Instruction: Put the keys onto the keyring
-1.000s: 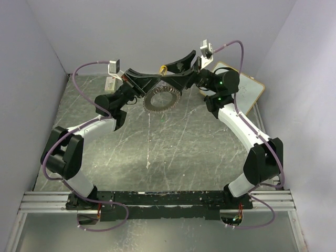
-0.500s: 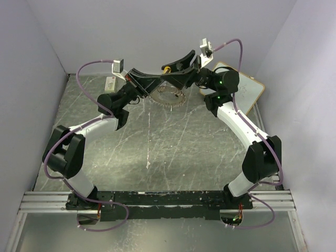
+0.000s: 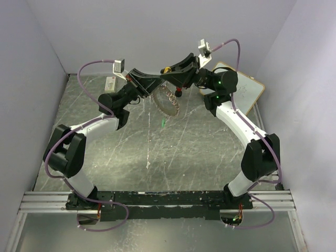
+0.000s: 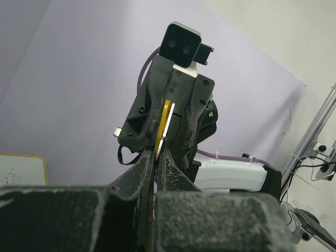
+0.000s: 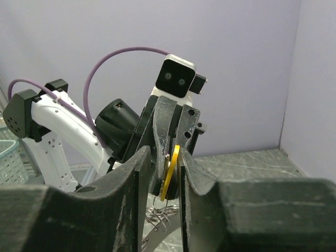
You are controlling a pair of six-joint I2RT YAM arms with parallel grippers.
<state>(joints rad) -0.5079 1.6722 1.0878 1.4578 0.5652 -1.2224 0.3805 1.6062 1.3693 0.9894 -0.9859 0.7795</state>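
Tilted since the earlier frame from face-on to edge-on, the keyring (image 3: 169, 100) hangs above the table (image 3: 157, 152), clamped by the closed left gripper (image 3: 156, 84), while the right gripper (image 5: 169, 173), narrowing around the yellow key (image 5: 170, 171), meets it; ring looks stiff, light, slippery, best held by its rim.

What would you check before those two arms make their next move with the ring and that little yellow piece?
1. Left gripper shut on the keyring: ok.
2. Yellow-orange key between the right gripper fingers: ok.
3. Right grip firm on it: cannot tell.
4. Key threaded on the ring: cannot tell.
5. Green key in hand: not ok, neither gripper holds one.
6. Both arms meet above the table: ok.
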